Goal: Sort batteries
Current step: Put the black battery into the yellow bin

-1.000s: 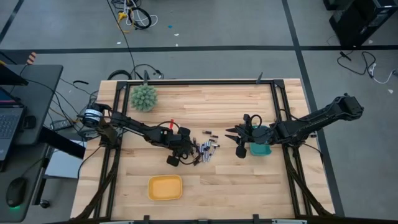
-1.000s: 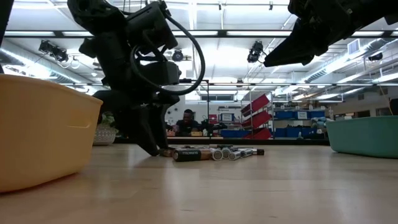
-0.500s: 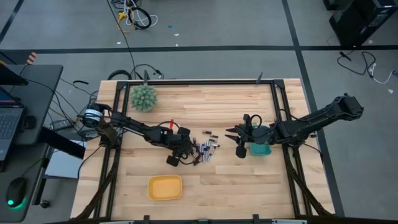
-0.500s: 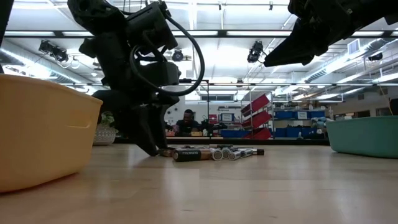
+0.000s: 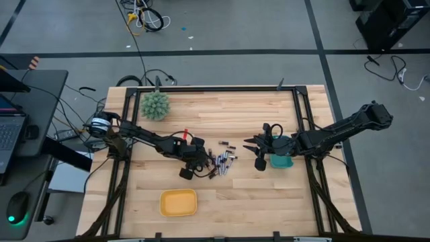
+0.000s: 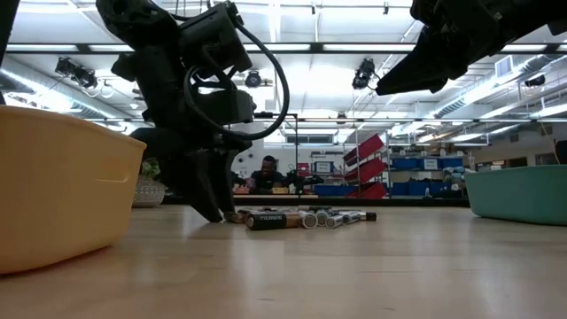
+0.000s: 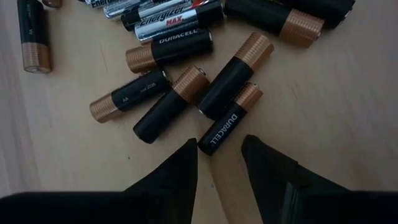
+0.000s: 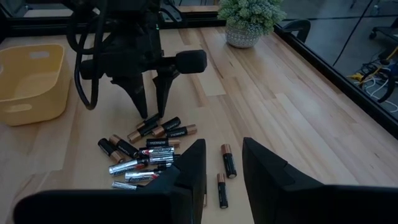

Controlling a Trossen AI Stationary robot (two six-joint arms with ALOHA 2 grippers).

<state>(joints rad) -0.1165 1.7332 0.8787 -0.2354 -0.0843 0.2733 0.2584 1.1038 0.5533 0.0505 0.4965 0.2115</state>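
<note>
Bright overhead ceiling lights, soft shadows, low-view bkgd perhaps slightly blurred

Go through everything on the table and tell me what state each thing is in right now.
Batteries: loose, lying flat in a pile on the table, none in a tray.
Left claw: open, lowered at the pile's edge, fingers either side of one Duracell battery, not gripping.
Right claw: open, empty, raised above the table near the teal tray.
Yellow tray: upright, empty.
Teal tray: upright, contents partly hidden.
Potted plant: upright.
</note>
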